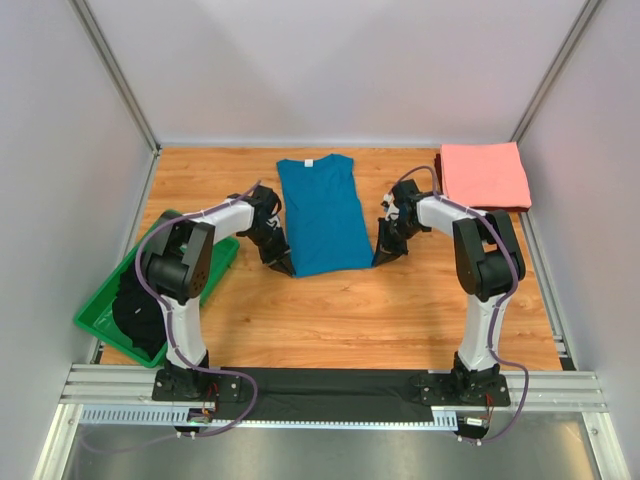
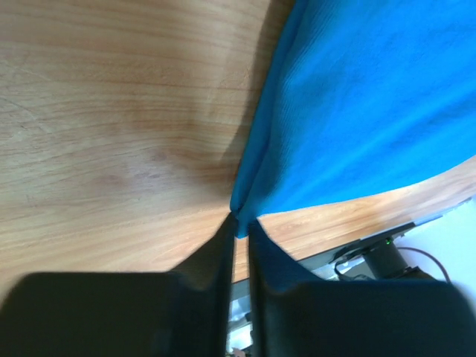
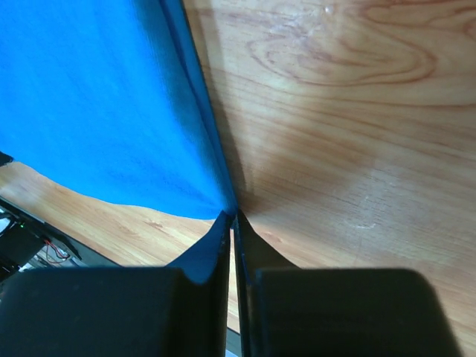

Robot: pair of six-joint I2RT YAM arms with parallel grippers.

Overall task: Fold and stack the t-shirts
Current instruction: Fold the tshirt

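Note:
The teal-blue t-shirt [image 1: 322,213] lies flat in the middle of the table, sleeves folded in, white neck label at the far end. My left gripper [image 1: 283,266] is shut on its near left hem corner [image 2: 242,216]. My right gripper [image 1: 382,258] is shut on its near right hem corner [image 3: 223,204]. Both corners are pinched and lifted slightly off the wood. The salmon-pink t-shirt [image 1: 485,174] lies folded as a flat rectangle at the far right corner.
A green tray [image 1: 105,320] holding dark cloth [image 1: 138,306] stands at the near left, beside the left arm. A black strip [image 1: 330,383] runs along the table's near edge between the arm bases. Grey walls enclose the table.

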